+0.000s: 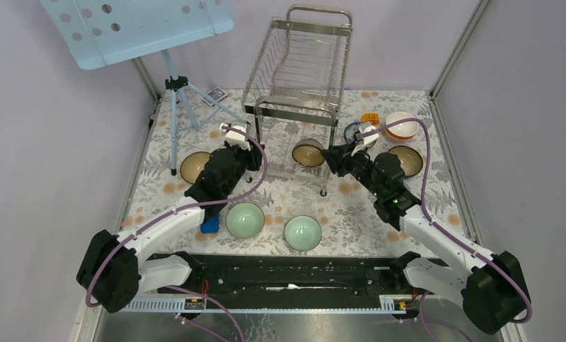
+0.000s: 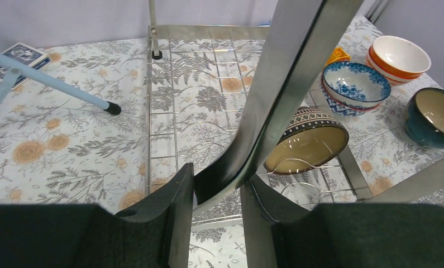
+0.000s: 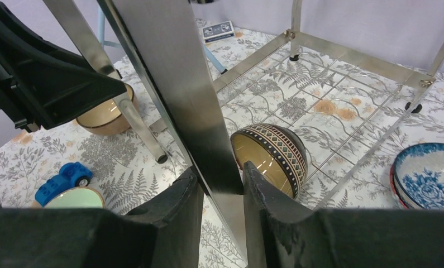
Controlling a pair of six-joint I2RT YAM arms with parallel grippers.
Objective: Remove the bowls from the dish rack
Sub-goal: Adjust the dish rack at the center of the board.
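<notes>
Nearest to us on the tabletop, a green bowl and a second green bowl sit upright side by side, apart. A blue toy car lies just left of the first.

Beyond them, both hands are at the near end of the rack. The left hand holds the rack's near left upright, a flat steel bar pressed between its fingers. The right hand holds the near right upright the same way, narrow around the bar.

Between the two hands, a patterned bowl lies tipped on its side on the rack's lower grid.

Outside the rack, a brown bowl stands on the left behind the left arm, and a teal bowl stands on the right. Farther back and to its left, two blue bowls are stacked, with an orange bowl just beside them.

The rack's upper tier holds no bowl that we can see. At the far left stand a pale blue stand and a card box.
</notes>
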